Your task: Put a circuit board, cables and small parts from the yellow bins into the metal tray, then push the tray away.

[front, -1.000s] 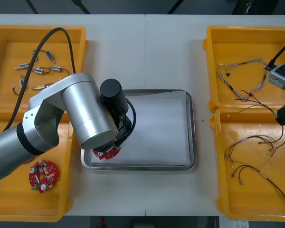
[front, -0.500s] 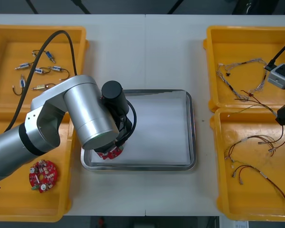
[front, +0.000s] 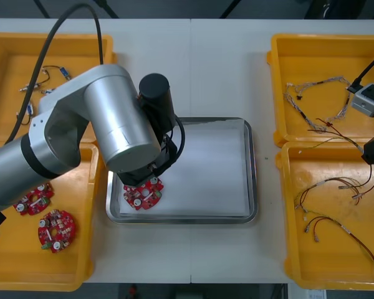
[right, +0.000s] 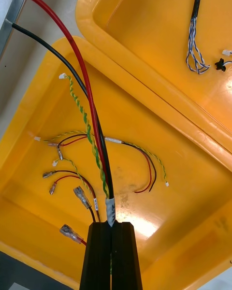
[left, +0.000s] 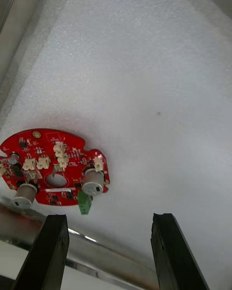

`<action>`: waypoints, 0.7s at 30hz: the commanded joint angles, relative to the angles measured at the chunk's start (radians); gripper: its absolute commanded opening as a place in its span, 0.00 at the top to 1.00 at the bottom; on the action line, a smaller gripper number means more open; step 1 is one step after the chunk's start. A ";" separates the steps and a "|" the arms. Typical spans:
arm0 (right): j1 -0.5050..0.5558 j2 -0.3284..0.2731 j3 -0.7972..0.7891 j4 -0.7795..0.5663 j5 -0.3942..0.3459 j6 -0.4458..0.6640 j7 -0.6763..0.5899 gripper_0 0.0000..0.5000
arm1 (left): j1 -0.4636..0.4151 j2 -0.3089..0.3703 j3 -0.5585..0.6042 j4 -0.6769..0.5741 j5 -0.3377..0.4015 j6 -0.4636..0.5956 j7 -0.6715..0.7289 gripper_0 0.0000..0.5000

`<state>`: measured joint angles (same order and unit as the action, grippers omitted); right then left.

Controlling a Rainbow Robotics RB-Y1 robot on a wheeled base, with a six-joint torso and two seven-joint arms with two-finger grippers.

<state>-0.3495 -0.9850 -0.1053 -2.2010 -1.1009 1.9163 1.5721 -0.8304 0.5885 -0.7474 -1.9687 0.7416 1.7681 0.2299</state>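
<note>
Light worktop [front: 193, 62], yellow bins [front: 280, 50] at both sides, metal tray [front: 252, 168] between them with its white liner. We note one circuit board [front: 143, 193] lying flat in the tray's near-left corner, close to the rim. The left hand [left: 108, 217] hangs just above it, fingers spread, nothing between them. The board sits beside one finger, not touched. We judge the board step done.

The right hand [right: 111, 224] is over the near right bin [front: 287, 205], fingers pressed together on the end of a cable bundle [right: 103, 174]: red, black and a twisted green-yellow strand rise from the tips. We read that as a cable pinched but not yet carried over.

Left to do, as we judge it:
- cables into the tray
- small metal parts [front: 61, 72] from the far left bin [front: 12, 38]
- the push away

Two spare boards [front: 56, 227] lie in the near left bin [front: 12, 261], and loose cables [front: 321, 219] lie in the right bins. The tray holds the board alone.
</note>
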 commanded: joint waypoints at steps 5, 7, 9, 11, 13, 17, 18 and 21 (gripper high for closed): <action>-0.011 0.002 0.039 -0.019 0.001 0.004 -0.047 1.00 | -0.082 0.102 0.250 -0.084 0.196 0.119 -0.155 0.00; -0.017 -0.001 0.044 -0.019 -0.005 0.004 -0.047 1.00 | -0.084 0.128 0.296 -0.084 0.236 0.128 -0.190 0.00; -0.026 -0.004 0.045 -0.020 -0.022 0.004 -0.047 1.00 | -0.084 0.160 0.335 -0.084 0.268 0.134 -0.228 0.00; -0.045 -0.006 0.059 -0.025 -0.048 0.004 -0.046 1.00 | -0.084 0.206 0.376 -0.081 0.305 0.140 -0.281 0.00; -0.062 -0.012 0.079 -0.036 -0.059 0.004 -0.044 1.00 | -0.084 0.241 0.399 -0.071 0.334 0.140 -0.323 0.00; -0.108 -0.027 0.164 -0.078 -0.047 0.004 -0.047 1.00 | -0.084 0.310 0.451 -0.022 0.389 0.139 -0.423 0.00; -0.120 -0.029 0.188 -0.083 -0.045 -0.005 -0.047 1.00 | -0.084 0.330 0.462 -0.004 0.397 0.140 -0.454 0.00; -0.155 -0.031 0.248 -0.092 -0.050 -0.043 -0.038 1.00 | -0.085 0.370 0.484 0.042 0.404 0.132 -0.527 0.00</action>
<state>-0.4378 -0.9846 0.0689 -2.2576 -1.1487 1.9081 1.5720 -0.8698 0.8857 -0.3113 -1.9641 1.1295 1.8981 -0.2545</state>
